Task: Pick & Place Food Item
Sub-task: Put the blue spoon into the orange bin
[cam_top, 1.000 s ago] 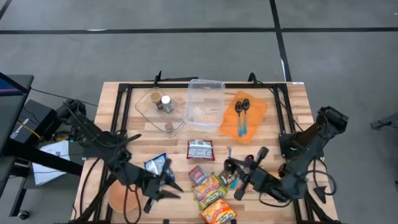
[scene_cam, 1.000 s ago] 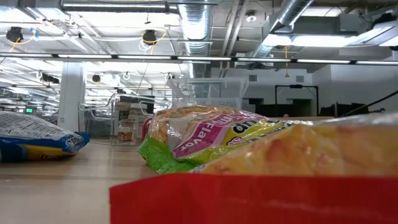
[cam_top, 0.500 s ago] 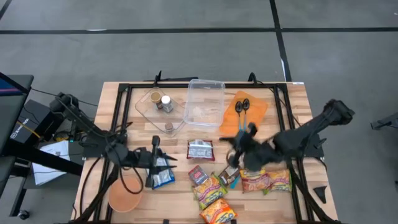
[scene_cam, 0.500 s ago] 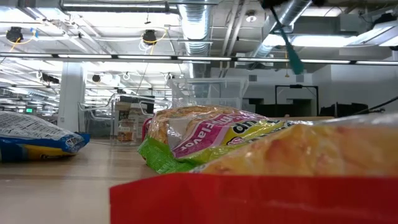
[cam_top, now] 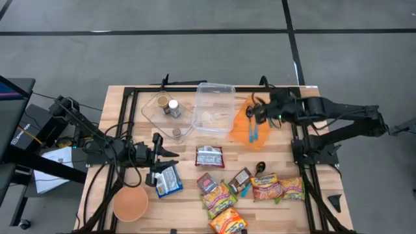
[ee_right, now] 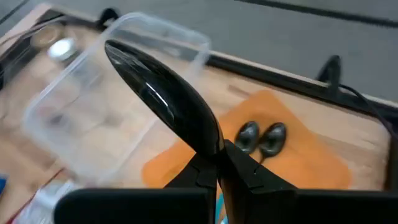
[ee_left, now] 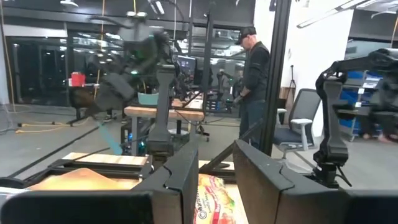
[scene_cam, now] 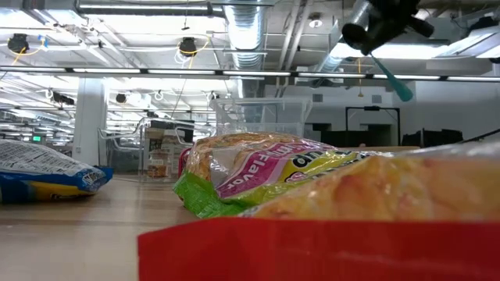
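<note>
My right gripper point(ee_right: 214, 163) pinched tight on a black spoon point(ee_right: 165, 93), bowl pointing away from my fingers, teal handle slanting down, held above the orange mat point(cam_top: 265, 120) by the table's point(cam_top: 123, 97) far right corner, clear container point(cam_top: 214, 107) just beyond, left gripper point(cam_top: 156, 159) slightly parted, holding nothing, near the front-left.

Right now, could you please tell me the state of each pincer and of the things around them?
Right pincer: shut on black spoon, above the orange cloth.
Left pincer: open, empty, near the blue packet.
Clear tub: uncovered.
Two spoons: lying on the orange cloth.
Blue packet: lying flat on the table.
</note>
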